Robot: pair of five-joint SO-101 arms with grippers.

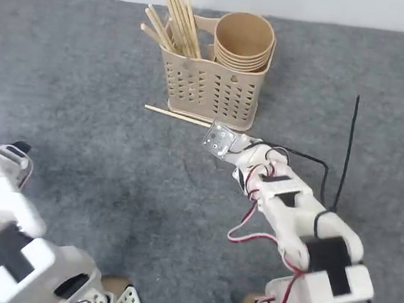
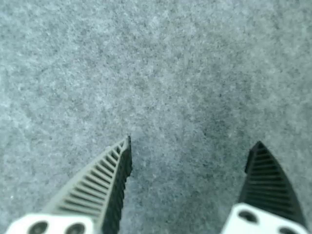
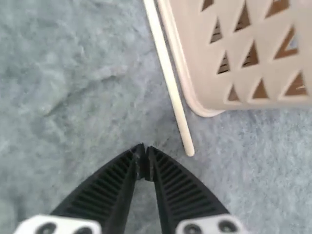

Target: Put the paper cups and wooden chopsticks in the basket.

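Right wrist view showed right gripper (image 3: 145,148) closed and empty, tips just beside the near end of a stray chopstick (image 3: 168,83) lying along the basket (image 3: 243,63) foot on the desk (image 3: 58,73); left gripper (image 2: 192,146) gaped wide, well apart.

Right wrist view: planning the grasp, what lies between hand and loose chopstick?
In the right wrist view, bare grey mat separates the shut right hand from the chopstick end.

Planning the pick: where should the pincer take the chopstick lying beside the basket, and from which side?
Probably take the chopstick at its near end, from above, straddling it: that end lies on open carpet, while the rest hugs the basket wall. The shut right pincer must open first.
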